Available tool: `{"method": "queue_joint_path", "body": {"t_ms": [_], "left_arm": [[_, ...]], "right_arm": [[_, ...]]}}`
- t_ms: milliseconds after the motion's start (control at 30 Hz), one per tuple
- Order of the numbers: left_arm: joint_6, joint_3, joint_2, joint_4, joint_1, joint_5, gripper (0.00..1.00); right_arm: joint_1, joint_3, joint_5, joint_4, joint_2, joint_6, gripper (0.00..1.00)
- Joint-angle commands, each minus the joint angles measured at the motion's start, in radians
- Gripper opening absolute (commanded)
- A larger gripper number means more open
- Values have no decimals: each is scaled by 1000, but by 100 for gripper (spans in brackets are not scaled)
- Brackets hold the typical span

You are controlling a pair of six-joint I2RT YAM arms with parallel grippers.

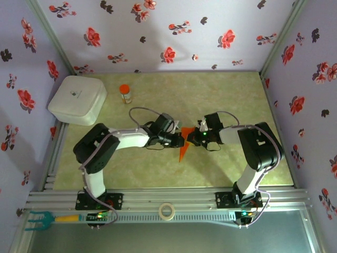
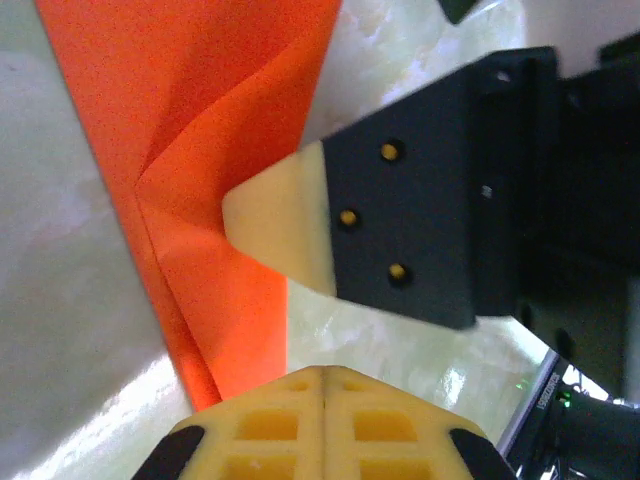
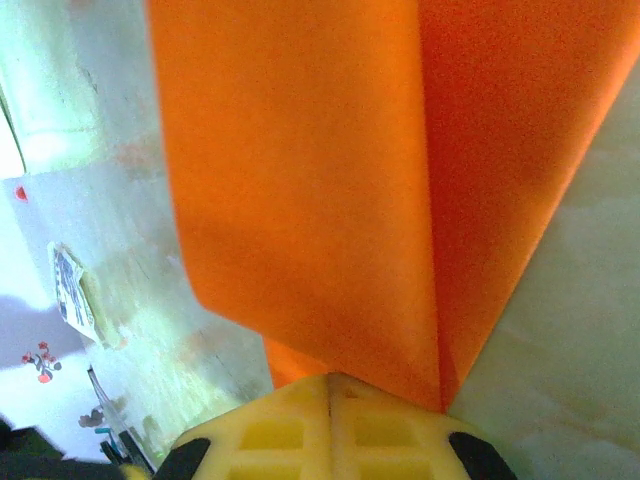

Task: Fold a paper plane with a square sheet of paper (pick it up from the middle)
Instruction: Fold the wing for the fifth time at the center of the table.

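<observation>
The orange sheet of paper [image 1: 183, 150], folded into a pointed wedge, lies on the green table [image 1: 237, 95] between both grippers. My left gripper [image 1: 180, 140] is shut, its tips [image 2: 325, 372] just right of the paper's [image 2: 220, 100] lower edge, with nothing seen between them. My right gripper [image 1: 192, 138] is also shut. Its cream fingertip [image 2: 270, 225] rests on the creased paper in the left wrist view. In the right wrist view its tips [image 3: 330, 378] sit at the edge of a folded flap of the paper [image 3: 300, 150], beside a long crease.
A white square box [image 1: 77, 99] stands at the back left with a small orange-capped bottle [image 1: 125, 94] beside it. A tape roll [image 1: 166, 211] and a green-pronged tool [image 1: 39, 219] lie on the near rail. Flowered walls close in three sides.
</observation>
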Motion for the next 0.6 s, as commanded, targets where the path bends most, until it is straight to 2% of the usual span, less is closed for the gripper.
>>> {"method": "queue_joint_path", "body": {"t_ms": [0, 233, 333, 567], "left_arm": [[-26, 50, 63, 19, 4, 39, 0], [-33, 38, 129, 4, 4, 30, 0], [-16, 15, 130, -63, 3, -17, 0], [19, -108, 104, -69, -5, 2, 0]], "right_arm": [[0, -15, 101, -65, 18, 10, 5], [-1, -13, 97, -73, 8, 10, 5], [-1, -13, 89, -66, -1, 14, 6], [-14, 22, 97, -142, -133, -32, 10]]}}
